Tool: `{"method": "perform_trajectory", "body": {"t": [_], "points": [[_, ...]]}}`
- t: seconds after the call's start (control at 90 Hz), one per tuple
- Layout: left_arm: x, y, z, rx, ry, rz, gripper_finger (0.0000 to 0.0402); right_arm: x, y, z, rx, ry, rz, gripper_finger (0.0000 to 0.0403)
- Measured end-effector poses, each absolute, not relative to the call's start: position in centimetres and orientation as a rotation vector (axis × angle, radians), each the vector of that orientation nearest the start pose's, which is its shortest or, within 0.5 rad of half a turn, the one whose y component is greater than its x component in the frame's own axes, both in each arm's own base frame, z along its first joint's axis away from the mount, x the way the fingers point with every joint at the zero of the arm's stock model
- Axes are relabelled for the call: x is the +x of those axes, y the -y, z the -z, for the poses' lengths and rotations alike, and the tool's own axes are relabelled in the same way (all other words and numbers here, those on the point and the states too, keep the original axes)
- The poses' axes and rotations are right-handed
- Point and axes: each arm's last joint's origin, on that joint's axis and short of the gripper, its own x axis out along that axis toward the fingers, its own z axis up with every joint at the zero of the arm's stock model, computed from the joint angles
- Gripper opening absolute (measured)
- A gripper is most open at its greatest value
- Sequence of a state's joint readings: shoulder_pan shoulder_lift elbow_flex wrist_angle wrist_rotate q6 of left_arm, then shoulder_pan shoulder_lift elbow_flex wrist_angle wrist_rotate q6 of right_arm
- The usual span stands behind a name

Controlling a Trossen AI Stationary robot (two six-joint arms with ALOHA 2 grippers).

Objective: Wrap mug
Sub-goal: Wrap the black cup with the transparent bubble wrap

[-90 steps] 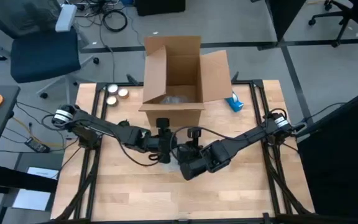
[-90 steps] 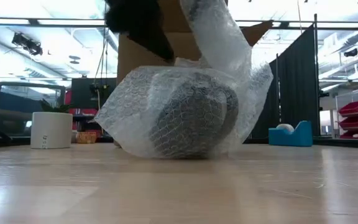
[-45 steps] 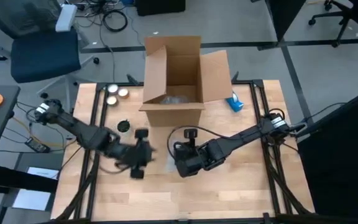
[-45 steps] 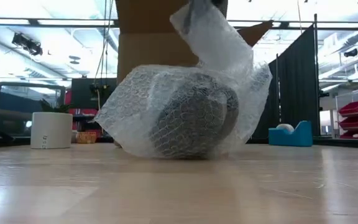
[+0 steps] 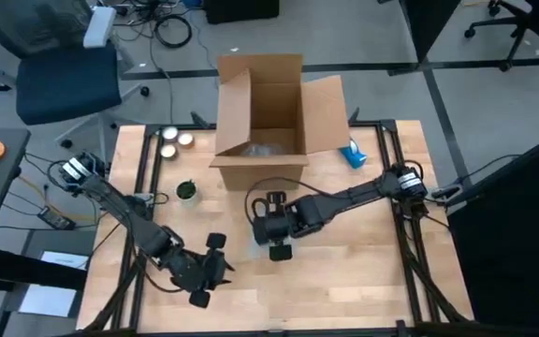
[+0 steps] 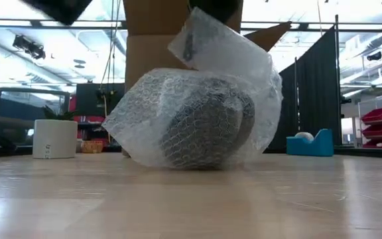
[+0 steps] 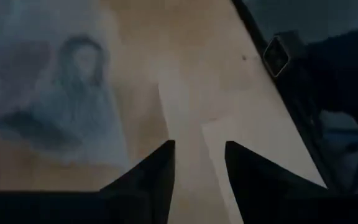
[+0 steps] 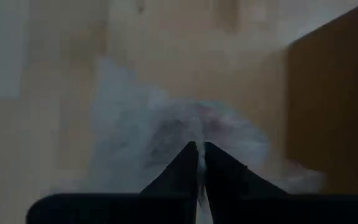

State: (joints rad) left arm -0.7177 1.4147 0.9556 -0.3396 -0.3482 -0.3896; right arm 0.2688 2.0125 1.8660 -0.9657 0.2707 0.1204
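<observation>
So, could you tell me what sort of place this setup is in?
Probably a robotics lab or workshop: a framed wooden workbench, office chairs and loose cables on the floor, and red parts bins on shelving behind.

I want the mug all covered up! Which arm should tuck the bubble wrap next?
Probably the right. Its claw is shut on a flap of the bubble wrap, holding it up over the mug. The left claw is open and empty, off near the table's front edge.
</observation>
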Motion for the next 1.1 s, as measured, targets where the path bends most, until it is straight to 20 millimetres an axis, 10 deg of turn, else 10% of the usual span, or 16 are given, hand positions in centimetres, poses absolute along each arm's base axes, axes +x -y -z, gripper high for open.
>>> {"method": "perform_trajectory", "body": {"t": [0.667,1.1], "points": [[22.2,19.2,-20.7,-0.201,-0.530,0.147,0.0126,41.4,-6.5,-21.8,-0.062,-1.151,0.039,0.0000],[26.4,14.2,-20.4,-0.072,-0.422,-0.139,0.0126,41.6,-6.5,-21.6,0.292,-1.128,0.194,0.0000]]}}
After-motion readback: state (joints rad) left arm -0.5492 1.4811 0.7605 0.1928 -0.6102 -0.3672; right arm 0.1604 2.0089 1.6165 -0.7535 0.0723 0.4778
